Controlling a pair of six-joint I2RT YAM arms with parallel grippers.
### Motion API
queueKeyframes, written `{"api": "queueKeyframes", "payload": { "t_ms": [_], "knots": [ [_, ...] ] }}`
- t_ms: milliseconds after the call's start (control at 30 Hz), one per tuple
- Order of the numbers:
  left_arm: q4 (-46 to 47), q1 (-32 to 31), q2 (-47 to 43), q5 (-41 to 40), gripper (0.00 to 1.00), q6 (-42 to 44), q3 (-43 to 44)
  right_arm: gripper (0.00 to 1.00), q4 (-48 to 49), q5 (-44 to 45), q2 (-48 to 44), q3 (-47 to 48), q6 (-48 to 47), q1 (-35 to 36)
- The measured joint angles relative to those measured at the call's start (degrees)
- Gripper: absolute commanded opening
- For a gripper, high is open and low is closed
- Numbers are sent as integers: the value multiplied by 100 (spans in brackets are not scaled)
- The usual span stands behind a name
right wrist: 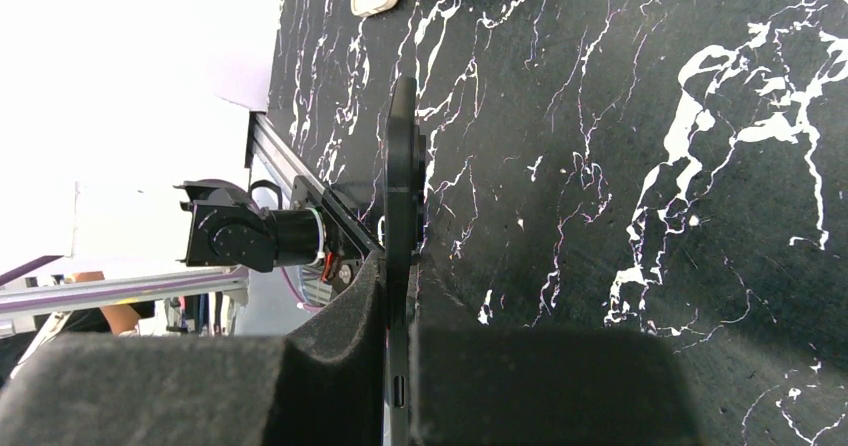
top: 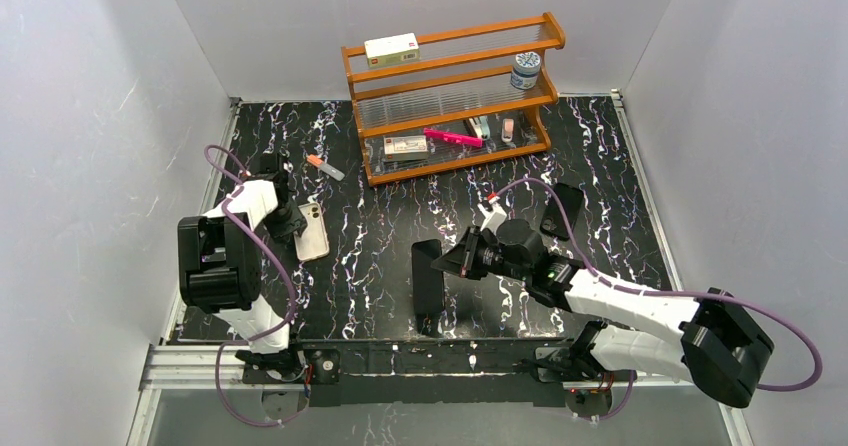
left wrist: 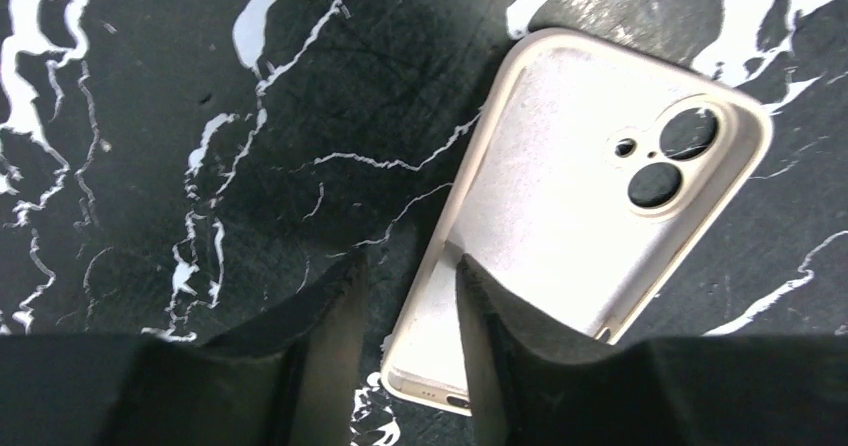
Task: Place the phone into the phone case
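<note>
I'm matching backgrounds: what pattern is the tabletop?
Black tabletop with white marble-like veins, clearest in the right wrist view.

The case (left wrist: 590,176) has its near end hidden under a finger (left wrist: 520,366); whether that finger touches the rim cannot be told. The phone (right wrist: 403,166) shows edge-on only, its lower end cut off by the view's bottom edge. Labels on the shelf (top: 450,165) are too small to read.

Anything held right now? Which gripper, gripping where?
Right gripper clamps the thin black phone-sized slab by its flat faces at one long side. Left gripper straddles an edge of the pale beige case, unclamped.
</note>
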Motion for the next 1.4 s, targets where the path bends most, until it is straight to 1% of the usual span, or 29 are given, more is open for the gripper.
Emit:
{"api": "queueKeyframes", "payload": {
  "t_ms": [100,233,333,533,633,733,833,967,1100,1267,1400],
  "knots": [
    [74,50,31,129,24,20,0,1,-59,35,-35,0,-17,0],
    [127,50,31,260,9,48,-9,1,-245,114,-61,0,-37,0],
    [160,50,31,341,0,96,-35,1,-332,173,-85,7,-55,0],
    [278,85,-63,557,0,208,-146,1,-584,280,-186,87,-92,-4],
    [361,76,-216,870,0,214,-310,1,-734,299,-229,162,-105,-17],
    [313,-92,-376,1180,0,199,-428,1,-960,343,-321,240,-125,-26],
    [264,-573,-625,1340,0,122,-496,1,-1211,417,-452,302,-142,-26],
    [269,-1464,-1016,1397,0,-92,-538,1,-1589,579,-704,354,-173,-28],
    [455,-2424,-1248,1384,0,-509,-625,1,-2033,831,-957,420,-186,-33],
    [728,-3565,-1285,1169,0,-1158,-841,1,-2430,1093,-1172,485,-192,-46],
    [885,-4334,-1268,890,0,-1589,-855,1,-2730,1189,-1172,595,-203,-70]
  ]
}}
